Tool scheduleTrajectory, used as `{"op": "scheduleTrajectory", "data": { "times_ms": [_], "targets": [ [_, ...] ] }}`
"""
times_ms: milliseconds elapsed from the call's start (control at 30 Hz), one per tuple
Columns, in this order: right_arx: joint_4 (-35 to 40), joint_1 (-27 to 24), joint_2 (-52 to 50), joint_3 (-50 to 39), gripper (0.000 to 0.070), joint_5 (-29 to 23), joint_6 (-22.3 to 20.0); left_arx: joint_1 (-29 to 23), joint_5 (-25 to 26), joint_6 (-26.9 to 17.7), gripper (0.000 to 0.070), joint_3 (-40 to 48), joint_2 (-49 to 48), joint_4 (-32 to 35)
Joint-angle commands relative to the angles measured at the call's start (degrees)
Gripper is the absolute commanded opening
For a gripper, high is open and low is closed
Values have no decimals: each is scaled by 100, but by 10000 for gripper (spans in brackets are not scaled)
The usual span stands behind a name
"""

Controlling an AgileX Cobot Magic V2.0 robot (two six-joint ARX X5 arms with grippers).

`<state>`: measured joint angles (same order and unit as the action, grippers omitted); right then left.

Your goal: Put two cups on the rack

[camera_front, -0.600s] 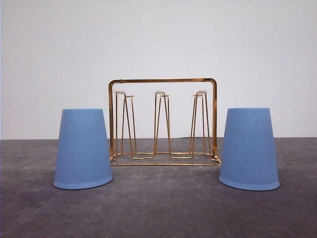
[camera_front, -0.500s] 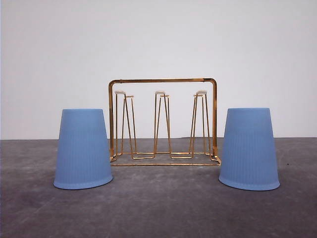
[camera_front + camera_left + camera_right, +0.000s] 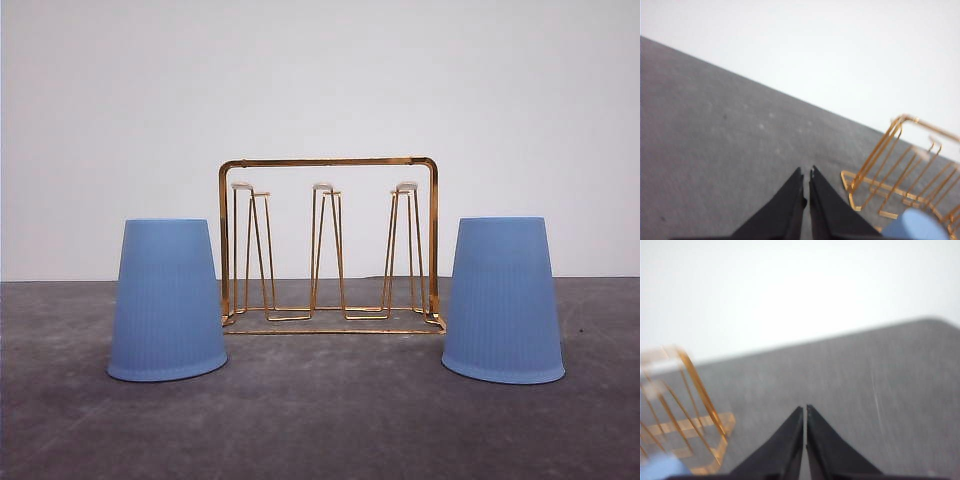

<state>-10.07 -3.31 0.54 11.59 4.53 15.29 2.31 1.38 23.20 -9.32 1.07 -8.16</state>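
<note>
**Two blue cups flank the gold rack, both grippers pinched closed above the table**

Front view, and here's the layout: the gold wire rack (image 3: 330, 245) stands centre stage on the grey table (image 3: 320, 420), its rectangular handle frame upright, three pairs of narrow white-tipped prongs rising inside it, all bare. On the robot's left, the left cup (image 3: 167, 300) sits upside down, wide mouth on the table, its lower right side reaching the foot of the rack's left post in this view. Over on the other side, the right cup (image 3: 503, 299), same light blue, same fine vertical ribbing, also inverted, just beside the rack's right post. Both look slightly nearer the camera than the rack.

To the left wrist view: the left gripper (image 3: 806, 176) has its black fingers drawn nearly together, a thin slit between the tips, nothing held. The rack's corner and a blue cup top sit off to one side.

Right wrist view, blurry: the right gripper (image 3: 804, 412) is likewise pinched to a hairline gap, empty, over bare table.

No brand, label or writing readable anywhere on cups or rack.
</note>
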Motion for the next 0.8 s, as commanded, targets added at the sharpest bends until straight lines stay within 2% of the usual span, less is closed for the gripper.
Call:
{"op": "scheduleTrajectory", "data": {
  "times_ms": [0,233,400,500,567,667,767],
  "targets": [
    [-276,13,79,452,7,-11,203,0,-131,-186,4,-621,110,-563],
    [-1847,11,907,2065,7,22,-203,2,-215,-235,4,-2570,1197,-2881],
    [-2750,13,1666,2586,7,601,-886,2,473,-835,4,-3400,2167,-4144],
    [-2951,13,2036,2597,7,1139,-1134,5,982,-1334,4,-3524,2625,-4337],
    [-3023,50,2281,2597,7,1477,-1379,62,1284,-1412,4,-3524,2797,-4300],
    [-3005,310,2503,2595,7,1493,-1753,300,1397,-1622,4,-3524,2977,-4214],
    [-2930,722,2595,2595,7,1444,-2126,765,1377,-2173,4,-3524,3078,-4047]
  ]
}}
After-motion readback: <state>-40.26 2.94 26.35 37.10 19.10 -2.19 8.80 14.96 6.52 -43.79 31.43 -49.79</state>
